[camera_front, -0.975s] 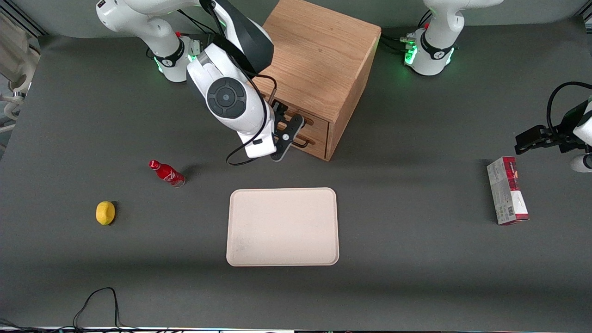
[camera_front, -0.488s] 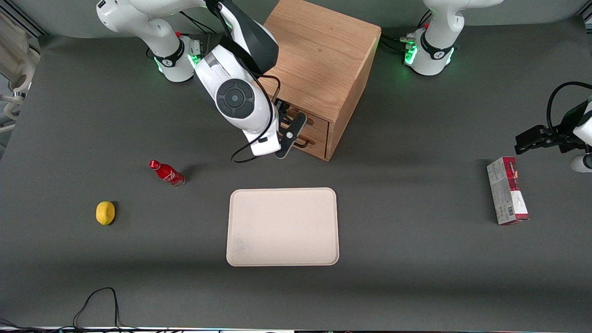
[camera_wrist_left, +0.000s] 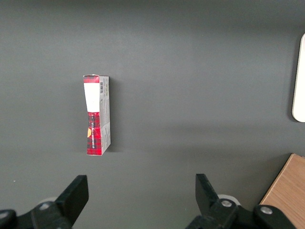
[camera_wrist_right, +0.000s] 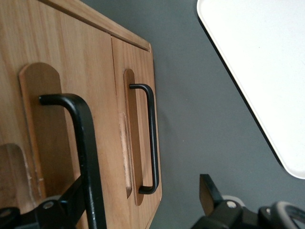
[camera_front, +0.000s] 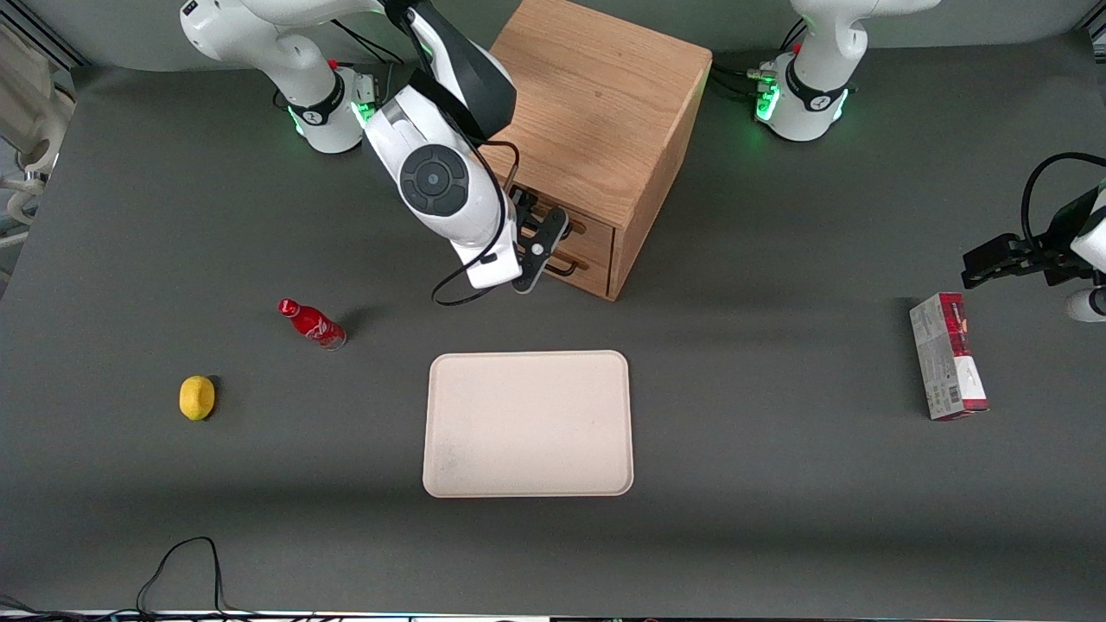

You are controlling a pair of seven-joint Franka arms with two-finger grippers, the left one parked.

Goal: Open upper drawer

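Oak formed the boxy cabinet (camera_front: 596, 130) in the front view, with the upper drawer (camera_front: 577, 226) closed, topmost in its front and above the matching lower drawer (camera_front: 587, 257). The gripper (camera_front: 537, 250) sat right at the drawer fronts. A cream tray (camera_front: 528, 423) lay nearer the camera.

In the right wrist view, the fingers (camera_wrist_right: 209, 193) stood spread, one at each side of the upper drawer's black wire handle (camera_wrist_right: 83, 143), not yet pinching it. The lower drawer's handle (camera_wrist_right: 150, 138) lay beside it, untouched.

Recommended procedure: centre the bar between the fingers, close firmly, then pull straight out, square to the front, to avoid binding.
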